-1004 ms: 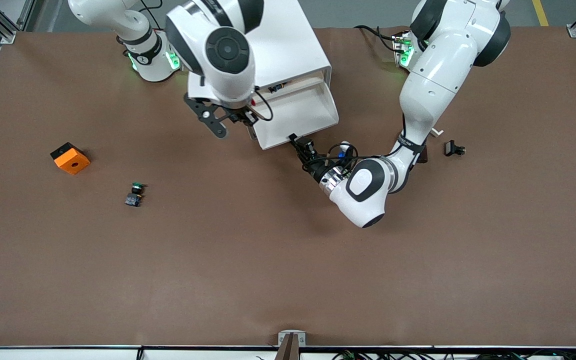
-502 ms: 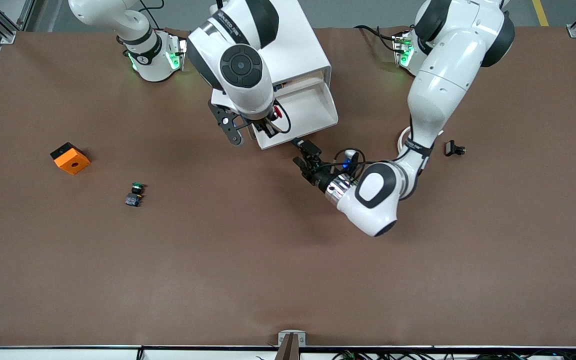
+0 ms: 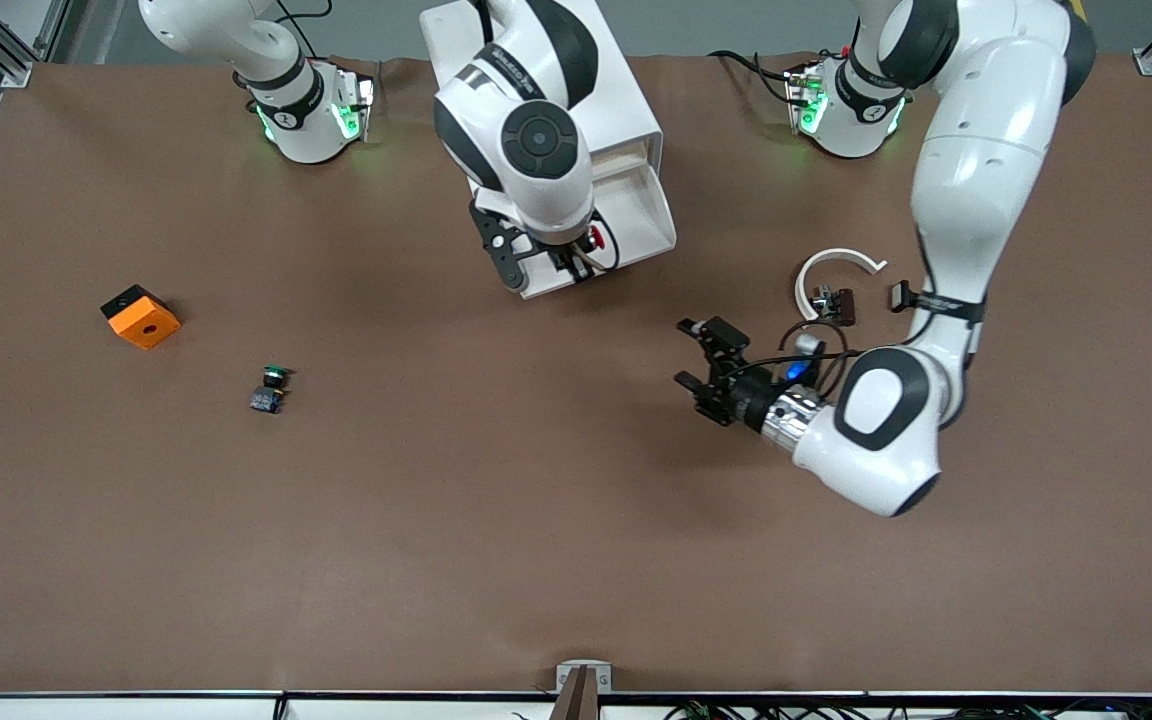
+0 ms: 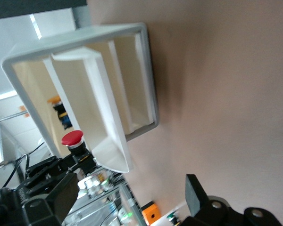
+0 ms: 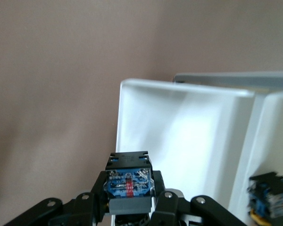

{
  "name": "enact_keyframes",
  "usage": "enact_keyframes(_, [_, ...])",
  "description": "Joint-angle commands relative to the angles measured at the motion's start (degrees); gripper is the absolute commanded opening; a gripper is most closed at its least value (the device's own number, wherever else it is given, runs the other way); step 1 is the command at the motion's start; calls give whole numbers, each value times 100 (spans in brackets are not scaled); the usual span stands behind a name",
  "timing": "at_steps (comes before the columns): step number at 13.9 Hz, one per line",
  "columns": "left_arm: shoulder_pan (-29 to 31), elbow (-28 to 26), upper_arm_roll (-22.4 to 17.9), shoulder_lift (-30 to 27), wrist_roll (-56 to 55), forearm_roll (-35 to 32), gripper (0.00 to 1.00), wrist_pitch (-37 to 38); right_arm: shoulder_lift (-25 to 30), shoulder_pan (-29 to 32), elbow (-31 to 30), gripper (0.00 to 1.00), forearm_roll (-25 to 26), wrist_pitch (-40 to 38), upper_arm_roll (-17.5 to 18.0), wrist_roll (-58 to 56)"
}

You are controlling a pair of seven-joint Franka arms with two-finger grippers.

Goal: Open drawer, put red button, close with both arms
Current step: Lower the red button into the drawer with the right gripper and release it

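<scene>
Front view: we log the right gripper [image 3: 576, 258], clamped on the red button [image 3: 592, 240], now over the open drawer [image 3: 626, 222]; the left gripper [image 3: 704, 357], jaws apart and empty, has withdrawn over bare table. Wrist views: we confirm the red button [image 4: 72, 138] pinched at the drawer's [image 5: 179, 141] rim.

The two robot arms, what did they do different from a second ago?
The right gripper, shut on the red-capped push button, has carried it over the open white tray drawer. The left gripper, open, has backed away from the drawer's front and now hangs over bare brown table. The orange block and green-capped button stayed put.
</scene>
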State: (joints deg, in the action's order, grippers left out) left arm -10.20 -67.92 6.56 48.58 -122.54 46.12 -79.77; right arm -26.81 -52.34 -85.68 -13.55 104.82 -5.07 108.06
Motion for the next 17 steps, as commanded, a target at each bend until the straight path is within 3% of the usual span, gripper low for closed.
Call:
enact_keyframes(1, [70,-125,-41,-559,473,-934,100,294,-271,-232,192,30,-130,64,-56,241])
enact_keyframes(3, [62,-125,-50,-911,845,-1613,100,427,-438,-276,184,30,-130,126,-56,242])
enact_keyframes(8, [114,-126,-6,-1017,1074,-1703,100,454,-623,-382,184,34,-130,126,-56,224])
enact_keyframes(10, [88,-134,3,-1236,1362,-1694,100,445,-615,-382,184,47,-130,126,-56,206])
enact_keyframes(11, [36,-134,3,-1255,1634,-1677,100,445,-606,-382,192,80,-130,117,-56,189])
enact_keyframes(12, [18,-134,3,-1281,1836,-1677,100,436,-589,-382,192,100,-122,100,-56,163])
enact_keyframes(17, [123,-152,-23,-1605,2645,-1694,100,445,-308,-303,394,100,-113,65,-73,171])
